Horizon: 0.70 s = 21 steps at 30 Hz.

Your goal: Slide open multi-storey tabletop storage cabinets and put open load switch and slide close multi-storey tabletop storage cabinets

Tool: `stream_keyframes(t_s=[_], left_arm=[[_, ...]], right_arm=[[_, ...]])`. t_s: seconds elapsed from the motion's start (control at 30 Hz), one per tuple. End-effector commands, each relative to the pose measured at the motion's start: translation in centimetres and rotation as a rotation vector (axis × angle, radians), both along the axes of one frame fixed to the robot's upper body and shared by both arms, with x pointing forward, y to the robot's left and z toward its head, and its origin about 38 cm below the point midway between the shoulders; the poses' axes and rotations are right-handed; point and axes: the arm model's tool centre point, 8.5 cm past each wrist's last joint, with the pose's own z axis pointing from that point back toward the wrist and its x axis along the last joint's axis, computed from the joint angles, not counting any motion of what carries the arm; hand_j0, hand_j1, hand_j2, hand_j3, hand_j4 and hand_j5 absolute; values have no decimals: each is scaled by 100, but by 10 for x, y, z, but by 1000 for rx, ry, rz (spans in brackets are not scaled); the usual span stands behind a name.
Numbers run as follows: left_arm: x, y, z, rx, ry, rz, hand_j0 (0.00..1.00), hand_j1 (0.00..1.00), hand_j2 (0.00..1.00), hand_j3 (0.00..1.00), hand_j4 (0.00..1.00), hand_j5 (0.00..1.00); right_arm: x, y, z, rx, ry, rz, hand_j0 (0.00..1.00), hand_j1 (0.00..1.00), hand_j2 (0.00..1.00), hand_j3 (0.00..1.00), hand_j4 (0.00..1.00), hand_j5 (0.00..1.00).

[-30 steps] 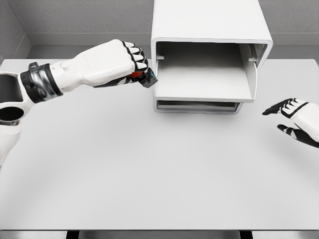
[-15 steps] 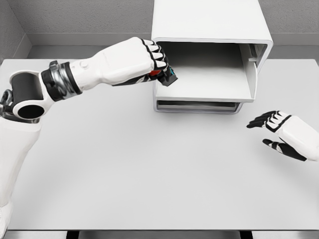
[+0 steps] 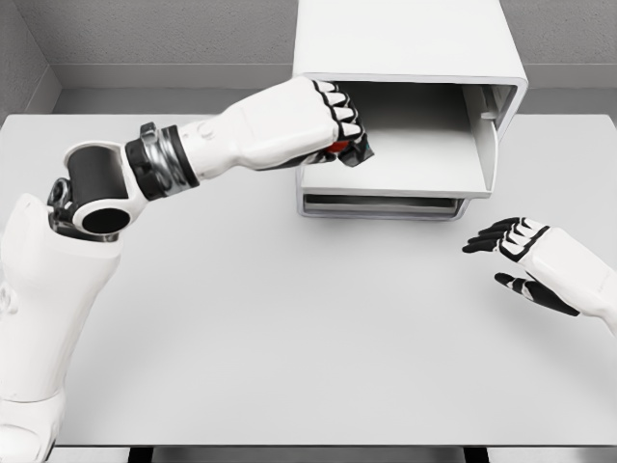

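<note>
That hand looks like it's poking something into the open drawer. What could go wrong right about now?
The left hand grips the load switch right over the drawer at its left edge. It could clip the cabinet wall there and get knocked loose.

If released this near the front lip, the switch might tip out onto the table.

The right hand hovers open near the cabinet. If it pushes the drawer shut too early, it could trap the left fingers.

Pale grey table against speckled grey walls, under soft, even light.
</note>
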Motion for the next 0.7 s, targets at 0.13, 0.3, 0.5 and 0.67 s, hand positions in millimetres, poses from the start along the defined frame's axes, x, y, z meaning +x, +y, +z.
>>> stream_keyframes(t_s=[0.13, 0.3, 0.5, 0.67], left_arm=[[-3, -12, -3, 1, 6, -22, 44, 44, 44, 44, 44, 44], [0, -22, -8, -3, 18, -20, 44, 44, 44, 44, 44, 44], [-3, -31, -12, -1, 28, -41, 44, 44, 44, 44, 44, 44], [-2, -42, -17, 6, 39, -47, 44, 44, 44, 44, 44, 44]], right_arm=[[0, 3, -2, 7, 6, 9, 73, 73, 73, 73, 73, 73], [0, 6, -3, 20, 4, 9, 74, 74, 74, 74, 74, 74], [0, 7, -4, 20, 7, 12, 77, 77, 77, 77, 77, 77], [0, 7, -4, 20, 7, 11, 76, 76, 76, 76, 76, 76]])
